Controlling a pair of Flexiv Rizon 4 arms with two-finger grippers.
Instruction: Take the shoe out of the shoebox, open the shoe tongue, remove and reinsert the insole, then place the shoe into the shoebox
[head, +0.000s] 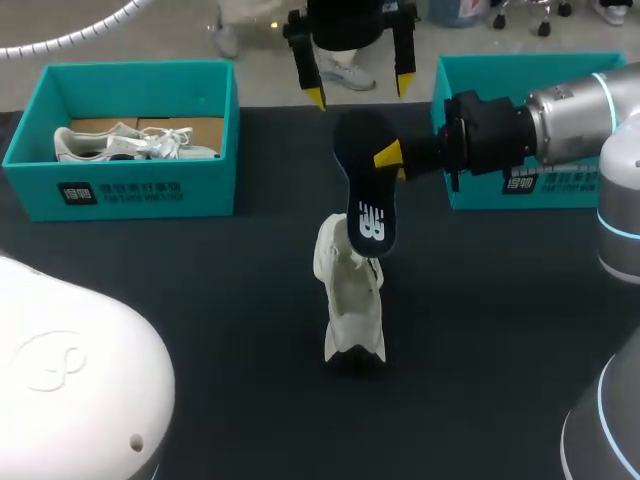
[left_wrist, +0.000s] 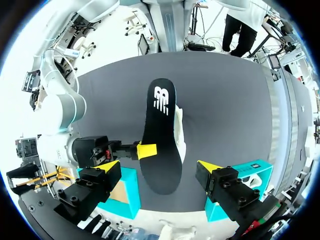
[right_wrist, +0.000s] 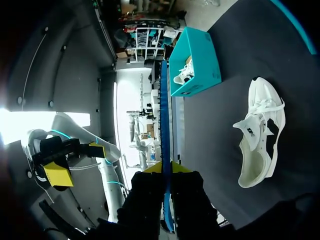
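Above the white shoe (head: 350, 295), insole (head: 365, 195) pinched in right claw (head: 390, 157) — left claw (head: 361, 92) spread wide, beyond.

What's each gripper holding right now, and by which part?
Right gripper is shut on the insole, pinching its side edge away from the logo end. Left gripper is open, empty.

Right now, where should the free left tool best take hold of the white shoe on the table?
Likely the heel rim of the shoe, from above: the opening gapes upward, so one finger of the left tool goes inside, one outside.
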